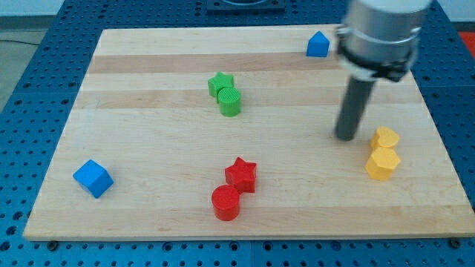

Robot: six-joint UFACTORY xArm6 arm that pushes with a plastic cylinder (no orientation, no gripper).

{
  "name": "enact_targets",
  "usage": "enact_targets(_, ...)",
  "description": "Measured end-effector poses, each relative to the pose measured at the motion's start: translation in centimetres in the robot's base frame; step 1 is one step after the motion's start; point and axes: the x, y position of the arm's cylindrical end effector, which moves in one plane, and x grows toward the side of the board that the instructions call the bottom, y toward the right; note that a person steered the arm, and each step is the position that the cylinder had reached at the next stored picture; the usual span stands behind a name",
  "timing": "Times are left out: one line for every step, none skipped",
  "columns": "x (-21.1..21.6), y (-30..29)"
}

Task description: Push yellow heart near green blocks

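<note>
The yellow heart lies at the view's right, touching the yellow hexagon just below it. My tip moves low over the board just left of the yellow heart, a small gap apart. The green star and the green cylinder sit together at the upper middle, well to the left of my tip.
A red star and a red cylinder lie at the bottom middle. A blue cube is at the lower left. A blue triangular block sits near the top edge. The wooden board ends close right of the yellow blocks.
</note>
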Motion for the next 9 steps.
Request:
enact_targets(0.6, 5.8)
enact_targets(2.6, 5.0)
enact_targets(2.8, 4.4)
enact_targets(1.5, 2.1)
enact_targets(4.5, 4.0)
enact_targets(3.2, -2.3)
enact_targets(-2.5, -11.4)
enact_targets(-3.7, -11.7)
enact_targets(1.4, -3.2)
